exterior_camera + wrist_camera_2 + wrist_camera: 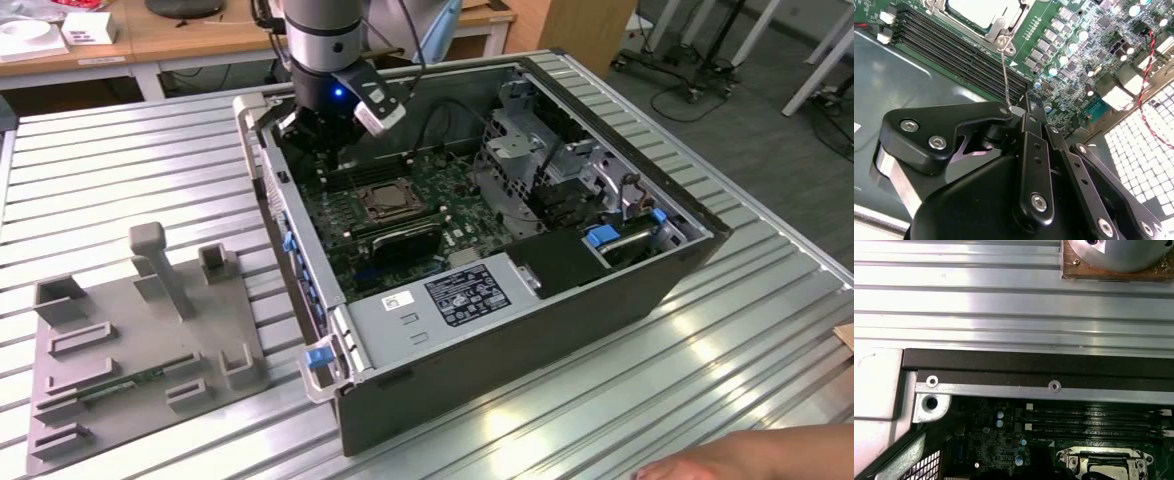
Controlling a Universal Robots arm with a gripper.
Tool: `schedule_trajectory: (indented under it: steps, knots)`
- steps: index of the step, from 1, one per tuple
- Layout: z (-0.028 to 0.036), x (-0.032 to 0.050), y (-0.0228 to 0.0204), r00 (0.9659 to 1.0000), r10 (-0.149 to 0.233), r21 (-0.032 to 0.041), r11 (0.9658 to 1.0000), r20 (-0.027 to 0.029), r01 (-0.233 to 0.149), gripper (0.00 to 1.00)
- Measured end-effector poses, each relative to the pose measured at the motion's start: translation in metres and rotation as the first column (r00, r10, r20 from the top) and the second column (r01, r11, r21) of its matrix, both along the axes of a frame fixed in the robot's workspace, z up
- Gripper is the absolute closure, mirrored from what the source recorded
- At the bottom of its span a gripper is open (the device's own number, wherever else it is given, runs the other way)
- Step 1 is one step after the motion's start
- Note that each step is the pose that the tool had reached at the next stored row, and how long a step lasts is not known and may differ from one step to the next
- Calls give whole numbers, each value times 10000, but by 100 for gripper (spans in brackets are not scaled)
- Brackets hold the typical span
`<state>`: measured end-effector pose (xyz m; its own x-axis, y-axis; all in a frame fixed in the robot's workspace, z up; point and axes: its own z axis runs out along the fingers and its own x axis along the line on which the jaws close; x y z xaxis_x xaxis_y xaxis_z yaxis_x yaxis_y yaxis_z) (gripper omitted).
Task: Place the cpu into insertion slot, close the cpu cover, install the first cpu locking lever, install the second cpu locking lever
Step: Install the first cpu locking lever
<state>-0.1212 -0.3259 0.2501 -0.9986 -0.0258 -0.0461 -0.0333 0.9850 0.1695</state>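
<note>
Gripper shut beside locking lever (1005, 75), jaws near cpu cover (996, 24)

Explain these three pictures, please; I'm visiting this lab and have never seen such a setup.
The exterior view shows a robot arm reaching into an open computer case lying on a ribbed metal table. Beside it sits a grey tray of holders; a person's hand shows at one corner. Both wrist views come from cameras riding on the arm. In the second wrist view the black gripper has its jaws closed beside a thin wire locking lever rising from the cpu cover, which lies over the cpu. The first wrist view looks past the case edge at the green motherboard and the insertion slot.
</note>
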Motion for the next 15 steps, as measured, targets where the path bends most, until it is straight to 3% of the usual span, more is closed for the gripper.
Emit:
schedule_trajectory:
  steps: [6,15]
  knots:
    - [0,18,11,10000,-1,0,10000,0,1,90]
    - [-1,125,57,10000,-2,-1,10000,0,2,90]
